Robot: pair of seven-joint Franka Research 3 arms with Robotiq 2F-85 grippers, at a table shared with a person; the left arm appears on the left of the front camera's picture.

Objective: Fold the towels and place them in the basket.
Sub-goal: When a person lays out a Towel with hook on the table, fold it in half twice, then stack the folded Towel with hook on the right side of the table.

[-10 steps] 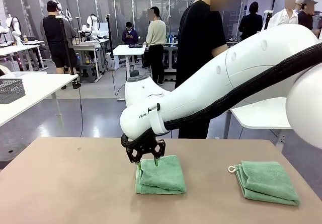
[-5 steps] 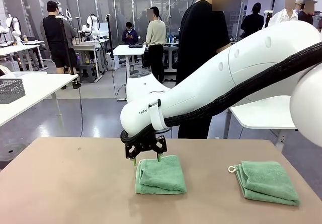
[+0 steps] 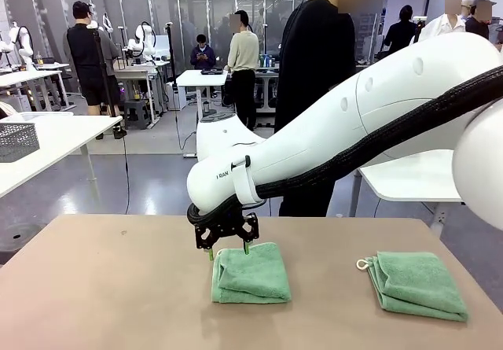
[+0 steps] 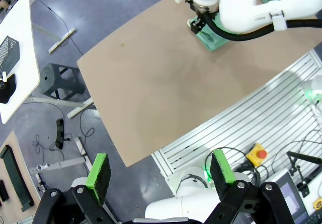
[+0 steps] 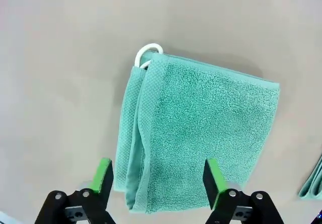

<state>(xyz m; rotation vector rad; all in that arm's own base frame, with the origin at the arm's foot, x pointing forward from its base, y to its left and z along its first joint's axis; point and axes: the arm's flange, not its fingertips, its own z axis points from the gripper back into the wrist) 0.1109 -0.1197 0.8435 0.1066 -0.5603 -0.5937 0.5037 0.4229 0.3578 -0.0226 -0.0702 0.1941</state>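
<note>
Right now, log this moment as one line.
right end effector: open above folded towel | left end effector: open, raised off table | second folded towel: on table

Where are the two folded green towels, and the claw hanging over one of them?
Middle mint-green folded terry towel (image 3: 251, 273): front view, top face.
Right-hand mint-green folded terry towel (image 3: 418, 282): front view, top face.
Right gripper (image 3: 228, 250): front view, between its open green-padded fingertips.

You are seeing the right arm (image 3: 369, 122) covering much of the person (image 3: 314, 67) standing at the far side, whose hands are hiding behind it. In the right wrist view, the second towel (image 5: 313, 181) is being cut off at the right edge, showing just a corner. In the left wrist view, the folded towel (image 4: 214, 39) is lying partly under the right gripper (image 4: 200, 25).
</note>
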